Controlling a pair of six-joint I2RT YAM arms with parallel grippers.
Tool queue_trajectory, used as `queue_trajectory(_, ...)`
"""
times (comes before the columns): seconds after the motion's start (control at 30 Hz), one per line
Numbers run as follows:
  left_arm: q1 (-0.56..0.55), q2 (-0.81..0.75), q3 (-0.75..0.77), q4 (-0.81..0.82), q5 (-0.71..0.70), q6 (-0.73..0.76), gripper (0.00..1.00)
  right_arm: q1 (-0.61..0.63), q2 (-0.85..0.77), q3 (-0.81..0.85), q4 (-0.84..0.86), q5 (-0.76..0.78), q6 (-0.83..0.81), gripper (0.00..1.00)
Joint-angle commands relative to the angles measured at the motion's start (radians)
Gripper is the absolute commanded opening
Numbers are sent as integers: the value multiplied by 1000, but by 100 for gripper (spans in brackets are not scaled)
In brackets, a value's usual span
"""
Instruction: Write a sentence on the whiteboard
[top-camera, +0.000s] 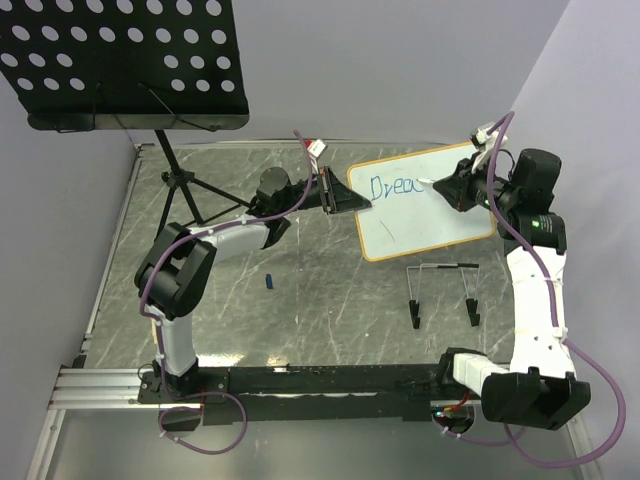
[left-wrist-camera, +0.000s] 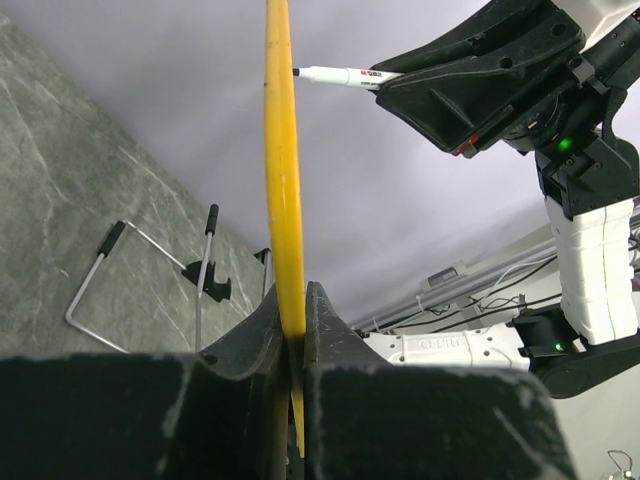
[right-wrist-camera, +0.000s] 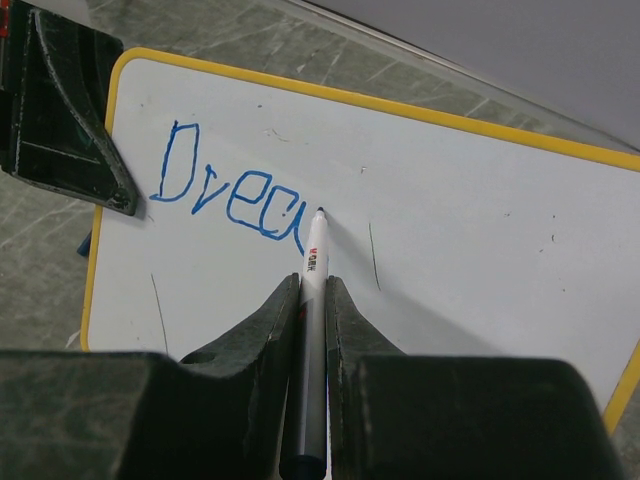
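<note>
right claw (right-wrist-camera: 312, 290) clamps marker (right-wrist-camera: 314, 255), tip touching whiteboard (right-wrist-camera: 480, 230). sentence (right-wrist-camera: 230, 195): only "drea" plus a partial stroke is written; judged early stage, remaining words pending. left claw (left-wrist-camera: 293, 305) pinches whiteboard edge, holding it tilted above desk (top-camera: 300, 300).

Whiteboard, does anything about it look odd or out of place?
The whiteboard is off the wire stand, which sits bare nearby; the left gripper pinches its edge, holding it askew. A small blue piece, maybe a cap, lies loose on the table.
</note>
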Motion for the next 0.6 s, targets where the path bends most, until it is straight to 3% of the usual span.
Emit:
queue_trajectory(0.0,-8,-78,37,132,-23,-10,1,4,-2,9,10,18,-28,0)
queue_trajectory(0.57,-7,-49,69,138,-21,-24,1,4,-50,-57,-23,18,-45,0)
